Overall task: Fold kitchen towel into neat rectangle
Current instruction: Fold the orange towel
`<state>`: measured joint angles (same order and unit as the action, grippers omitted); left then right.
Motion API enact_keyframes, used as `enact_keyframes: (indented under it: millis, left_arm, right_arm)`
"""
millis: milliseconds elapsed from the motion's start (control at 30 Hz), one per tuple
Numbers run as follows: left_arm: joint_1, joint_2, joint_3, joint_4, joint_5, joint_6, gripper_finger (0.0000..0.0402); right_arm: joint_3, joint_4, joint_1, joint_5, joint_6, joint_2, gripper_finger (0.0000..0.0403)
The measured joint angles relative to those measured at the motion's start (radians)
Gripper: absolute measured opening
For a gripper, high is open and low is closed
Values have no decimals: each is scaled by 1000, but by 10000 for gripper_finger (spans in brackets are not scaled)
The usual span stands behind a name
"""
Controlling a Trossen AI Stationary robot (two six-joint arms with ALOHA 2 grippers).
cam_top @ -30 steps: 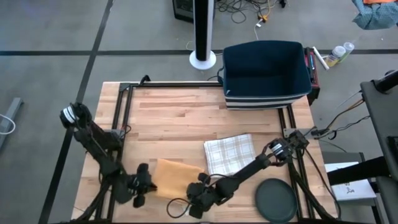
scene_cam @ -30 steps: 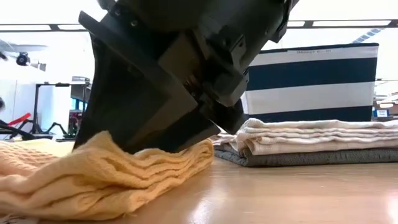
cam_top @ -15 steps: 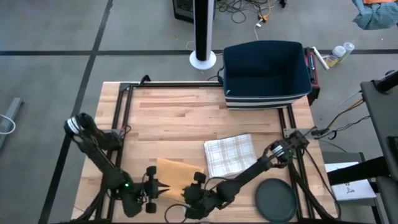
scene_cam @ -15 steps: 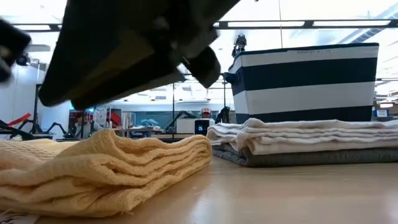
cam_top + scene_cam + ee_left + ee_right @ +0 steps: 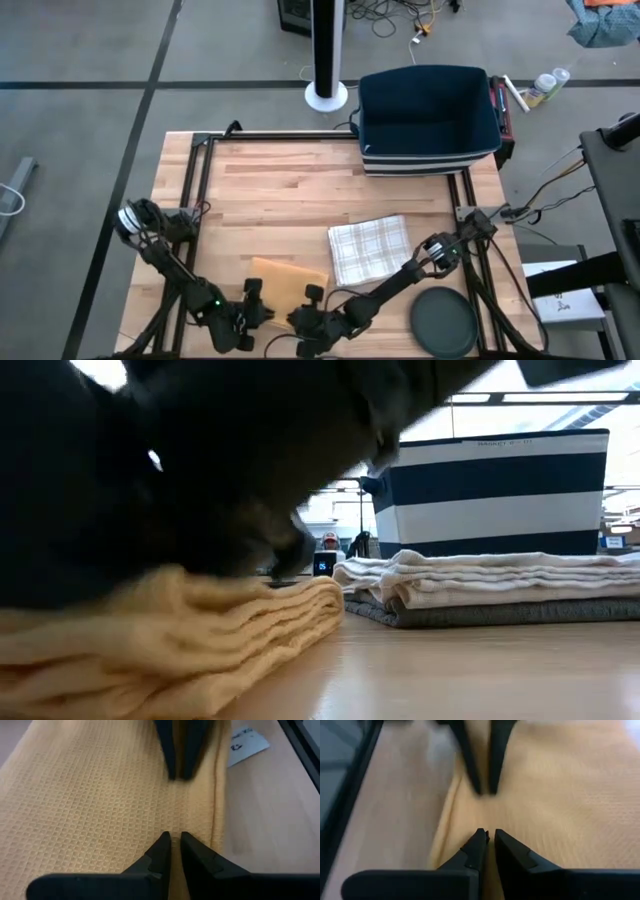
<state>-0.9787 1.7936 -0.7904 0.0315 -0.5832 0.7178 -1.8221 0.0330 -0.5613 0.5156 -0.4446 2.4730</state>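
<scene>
- Lying near the table's (image 5: 270, 190) front edge, one yellow waffle-weave towel (image 5: 288, 280) is seen folded into a thick, layered rectangle; in the low view its stacked edges (image 5: 250, 625) are shown resting flat on the wood.
- Two grippers are counted, both lowered at the towel's front edge and pointing toward each other.
- The left gripper (image 5: 262, 312) is placed at the towel's front left corner; in its wrist view the two fingers (image 5: 161, 851) are seen drawn almost together over the yellow fabric, with only a thin slit between them, and whether cloth is pinched cannot be told.
- The right gripper (image 5: 300, 318) is placed just beside it, at the front edge; its two fingers (image 5: 476, 847) are likewise seen nearly closed over the fabric, and a pinch cannot be confirmed.
- One white paper tag (image 5: 247, 740) is seen on the wood just beside the towel's edge.
- One stack of other folded cloths (image 5: 370, 248), checked on top, is laid to the right of the yellow towel, slightly apart.
- One navy striped basket (image 5: 428, 118) is set at the table's far right.
- One dark round disc (image 5: 444, 322) is seen at the front right corner.
</scene>
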Motion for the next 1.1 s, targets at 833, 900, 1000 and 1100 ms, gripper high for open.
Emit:
enact_keyframes:
  millis: [833,900,1000,1100]
  left_arm:
    - [67,-492,152,209,-36,27,54]
    - [138,-560,166,219,51,-33,67]
    - [263,-637,189,270,201,-87,88]
    - [385,-694,232,369,306,-108,111]
  right_arm:
    - [-116,428,86,-214,-26,-168,59]
    - [-159,558,103,-209,-34,-187,73]
    - [-209,693,130,-207,-44,-203,97]
    - [-245,802,156,-211,-44,-206,124]
